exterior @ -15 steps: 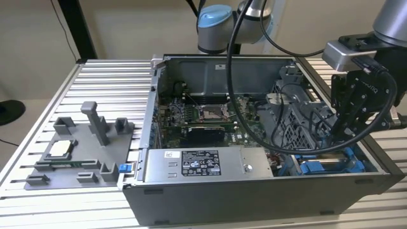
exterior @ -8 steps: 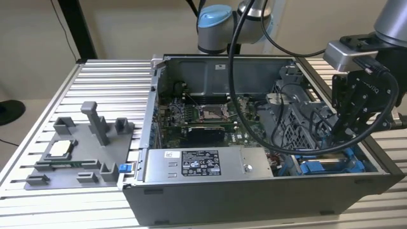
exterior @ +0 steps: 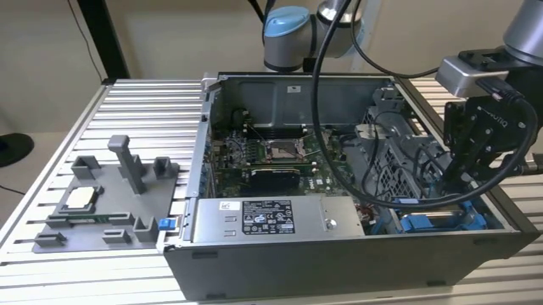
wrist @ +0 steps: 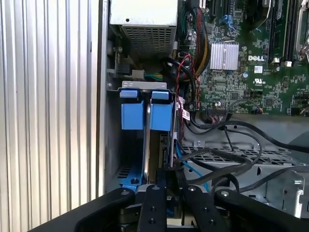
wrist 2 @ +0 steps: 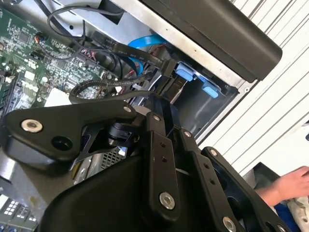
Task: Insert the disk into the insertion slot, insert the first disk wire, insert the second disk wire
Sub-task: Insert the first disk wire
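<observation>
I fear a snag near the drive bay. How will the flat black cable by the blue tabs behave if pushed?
The flat black cable curves loosely, so it is probably floppy and would bend aside. It looks thin and light, though its plug near the blue tabs may anchor it.

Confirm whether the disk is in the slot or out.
In: the disk sits inside the slot, blue frame tabs at its metal edge.
</observation>
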